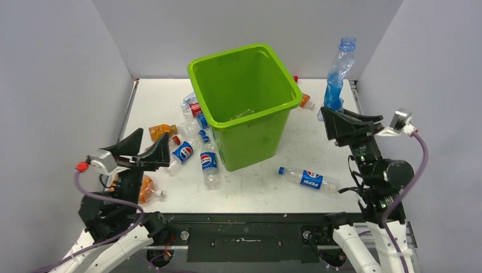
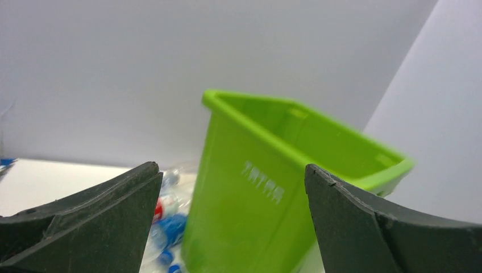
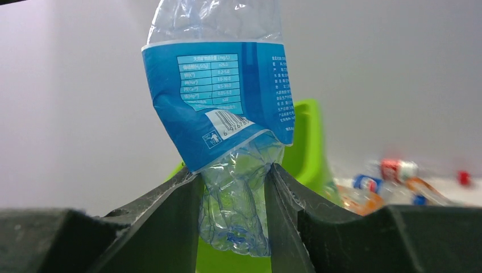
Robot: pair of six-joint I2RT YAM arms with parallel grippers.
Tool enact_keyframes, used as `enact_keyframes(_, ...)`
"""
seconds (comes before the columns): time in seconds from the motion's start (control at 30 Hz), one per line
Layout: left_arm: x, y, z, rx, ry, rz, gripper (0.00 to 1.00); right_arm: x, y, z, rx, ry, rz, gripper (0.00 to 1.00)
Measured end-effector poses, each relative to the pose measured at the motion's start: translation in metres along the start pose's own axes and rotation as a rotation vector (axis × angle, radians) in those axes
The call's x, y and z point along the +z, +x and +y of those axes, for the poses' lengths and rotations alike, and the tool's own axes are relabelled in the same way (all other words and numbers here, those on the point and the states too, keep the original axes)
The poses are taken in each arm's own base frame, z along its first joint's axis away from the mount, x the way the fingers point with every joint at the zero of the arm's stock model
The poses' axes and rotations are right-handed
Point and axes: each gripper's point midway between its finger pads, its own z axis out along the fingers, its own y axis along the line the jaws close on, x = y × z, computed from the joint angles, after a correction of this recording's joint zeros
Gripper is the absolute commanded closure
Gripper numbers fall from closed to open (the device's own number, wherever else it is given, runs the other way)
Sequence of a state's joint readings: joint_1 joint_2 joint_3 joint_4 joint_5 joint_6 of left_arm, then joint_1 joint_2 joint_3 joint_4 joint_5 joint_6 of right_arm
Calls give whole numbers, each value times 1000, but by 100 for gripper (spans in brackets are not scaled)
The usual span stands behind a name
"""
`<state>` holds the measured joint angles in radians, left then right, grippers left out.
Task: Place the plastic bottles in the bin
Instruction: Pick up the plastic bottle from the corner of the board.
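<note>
Jaws of the right gripper (image 1: 341, 116) were closed on the lower end of a crushed clear bottle (image 1: 339, 74) with a blue label and no cap. It stood upright above them, raised off the bench (image 1: 301, 145), just right of the single lime-green bin (image 1: 256, 136) standing mid-bench. Jaws of the left gripper (image 1: 149, 149) were spread wide with nothing between them, lifted over the left side of the bench and facing the bin.

Between that gripper and the bin lay a heap of bottles (image 1: 196, 122). They overlapped, so the count was uncertain: two with Pepsi labels, one orange, and two or three more against the bin wall. Another orange bottle (image 1: 148, 190) lay under the left arm. A third Pepsi bottle (image 1: 307, 178) lay alone at the front right, and a third orange one (image 1: 307, 102) showed behind the bin.
</note>
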<state>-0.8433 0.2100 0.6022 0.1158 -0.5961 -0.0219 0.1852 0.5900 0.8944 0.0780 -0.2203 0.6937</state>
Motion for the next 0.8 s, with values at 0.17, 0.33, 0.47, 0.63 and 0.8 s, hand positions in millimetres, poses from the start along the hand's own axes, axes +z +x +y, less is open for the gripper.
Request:
enact_keyframes(0.17, 14, -88, -49, -226, 177, -102, 4, -47, -17, 82, -49, -349, 12, 95)
enact_keyframes(0.33, 19, -129, -128, -348, 527, -119, 4, -76, -2, 111, -18, -551, 59, 95)
enact_keyframes(0.47, 19, -113, -182, -427, 761, -35, 4, -91, 25, 108, 58, -612, 128, 95)
enact_keyframes(0.63, 25, -92, -220, -518, 897, 63, 5, -107, 33, 116, 132, -701, 149, 95)
enact_keyframes(0.8, 48, -96, -247, -540, 923, 96, 5, -117, 31, 126, 141, -775, 151, 95)
